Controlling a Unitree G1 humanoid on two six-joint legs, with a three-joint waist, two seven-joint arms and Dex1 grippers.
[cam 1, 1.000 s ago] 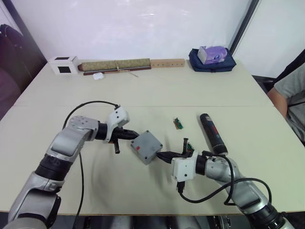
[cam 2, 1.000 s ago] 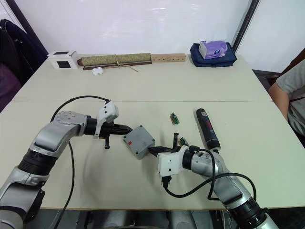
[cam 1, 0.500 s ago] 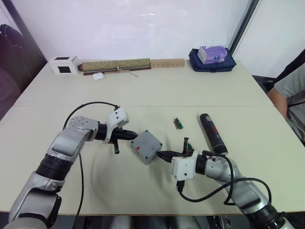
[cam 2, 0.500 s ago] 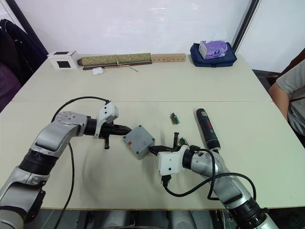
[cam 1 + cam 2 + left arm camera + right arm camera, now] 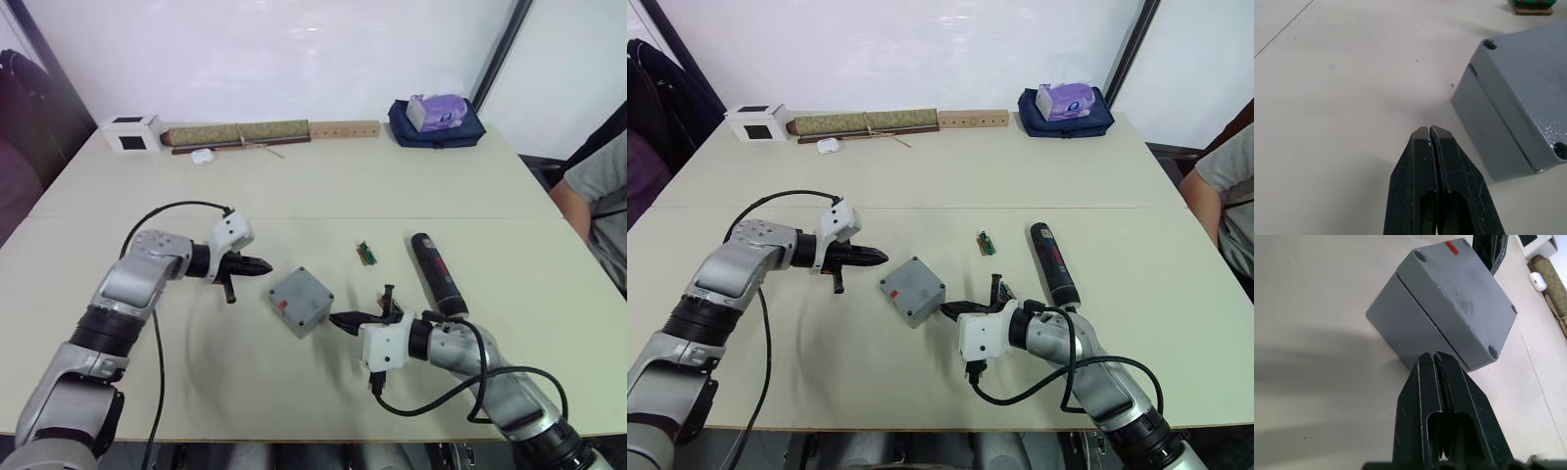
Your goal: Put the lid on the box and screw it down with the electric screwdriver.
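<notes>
The lid [image 5: 1462, 293] is sitting on the box [image 5: 1405, 328] mid-tabletop [image 5: 196, 372]; both grippers, left gripper [image 5: 263, 264] and right gripper [image 5: 338, 318], are flanking it, fingers pressed together, holding nothing, leaving the electric screwdriver [image 5: 437, 275] free for pickup.

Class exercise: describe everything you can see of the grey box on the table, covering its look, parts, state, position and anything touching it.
The box is a small square grey enclosure with rounded corners, apparently plastic or painted metal. Its lid sits on top along a visible seam, with a recessed screw hole at each corner and a small red mark near one edge. It rests flat on the beige table, turned diagonally. Nothing grips it: the left gripper and right gripper, both shut, flank it without touching. The electric screwdriver lies apart.
</notes>
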